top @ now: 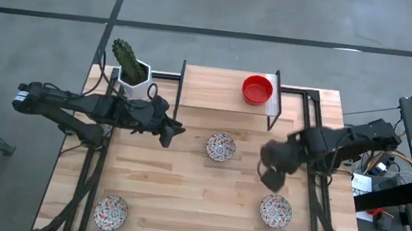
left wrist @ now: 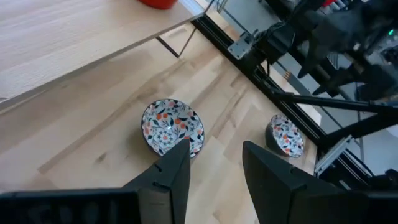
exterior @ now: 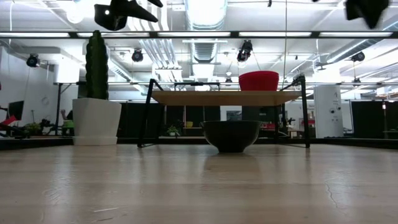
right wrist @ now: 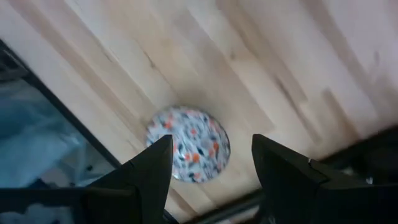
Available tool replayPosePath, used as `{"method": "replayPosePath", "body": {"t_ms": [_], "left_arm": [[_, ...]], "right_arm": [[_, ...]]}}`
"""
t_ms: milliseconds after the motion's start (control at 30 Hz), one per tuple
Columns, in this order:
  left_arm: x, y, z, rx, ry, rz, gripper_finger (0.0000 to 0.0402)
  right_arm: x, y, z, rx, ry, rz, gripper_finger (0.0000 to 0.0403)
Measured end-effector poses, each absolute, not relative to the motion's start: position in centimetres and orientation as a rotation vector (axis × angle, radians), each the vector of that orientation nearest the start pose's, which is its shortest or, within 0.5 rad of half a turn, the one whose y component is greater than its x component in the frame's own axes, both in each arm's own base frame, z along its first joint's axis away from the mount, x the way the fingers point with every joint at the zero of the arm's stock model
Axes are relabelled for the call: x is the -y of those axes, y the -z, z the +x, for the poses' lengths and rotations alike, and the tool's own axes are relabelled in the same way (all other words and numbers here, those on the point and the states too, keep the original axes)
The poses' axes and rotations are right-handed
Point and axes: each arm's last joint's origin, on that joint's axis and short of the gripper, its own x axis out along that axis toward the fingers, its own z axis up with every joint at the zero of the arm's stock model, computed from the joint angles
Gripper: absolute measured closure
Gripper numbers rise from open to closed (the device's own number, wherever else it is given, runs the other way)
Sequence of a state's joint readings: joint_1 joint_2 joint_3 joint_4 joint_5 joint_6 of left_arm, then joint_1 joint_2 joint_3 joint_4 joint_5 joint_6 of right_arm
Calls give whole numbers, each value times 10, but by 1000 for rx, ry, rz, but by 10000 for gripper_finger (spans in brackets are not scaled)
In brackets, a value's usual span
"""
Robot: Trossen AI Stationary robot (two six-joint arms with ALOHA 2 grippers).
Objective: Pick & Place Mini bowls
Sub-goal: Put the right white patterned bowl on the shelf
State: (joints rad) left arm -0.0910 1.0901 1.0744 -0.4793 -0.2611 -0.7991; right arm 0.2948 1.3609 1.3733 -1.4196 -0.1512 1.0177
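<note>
right wrist view looks straight down between the right gripper (right wrist: 208,180) fingers, which stand apart with nothing between them, onto a floral bowl (right wrist: 188,144) on the counter (right wrist: 261,68) close to its dark edge rail. seen from above, this right gripper (top: 272,163) hangs over the right side of the counter, and that floral bowl (top: 275,210) lies just in front of it, near the right frame. the left gripper (left wrist: 214,171) also has its fingers apart and empty, held over the middle-left; past its fingers sits the centre floral bowl (left wrist: 172,126), which the high view places mid-counter (top: 220,146). a third floral bowl (top: 111,211) is at the front left corner, and a red bowl (top: 256,89) rests on the raised shelf (top: 217,86) at the back.

the bowls look glossy and hard (likely ceramic or glazed), so i judge them stiff, light for their size, slippery under the fingers and liable to chip if dropped or knocked. the best hold is probably across the rim, one finger inside and one outside the wall, coming down from above.

for room: the right-hand bowl sits near the frame rail, so the outer finger has little margin there. the centre bowl has open wood all round it. the shelf legs and the cactus pot (top: 134,81) at the back left are things to stay clear of, and the two arms are near enough across the middle to mind each other.
</note>
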Motion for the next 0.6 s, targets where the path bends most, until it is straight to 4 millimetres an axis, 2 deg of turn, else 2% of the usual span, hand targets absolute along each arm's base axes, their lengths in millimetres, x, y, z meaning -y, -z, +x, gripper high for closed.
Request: {"method": "replayPosePath", "body": {"t_ms": [267, 433, 600], "left_arm": [[14, -348, 228, -399, -338, -689, 262], [14, -348, 228, -400, -338, -688, 262], [14, -348, 228, -399, -339, -688, 262]], "right_arm": [[-119, -286, 192, -1569, 364, 645, 194], [-131, -258, 179, -1604, 423, 639, 195], [-135, -231, 175, -1596, 433, 669, 196]]}}
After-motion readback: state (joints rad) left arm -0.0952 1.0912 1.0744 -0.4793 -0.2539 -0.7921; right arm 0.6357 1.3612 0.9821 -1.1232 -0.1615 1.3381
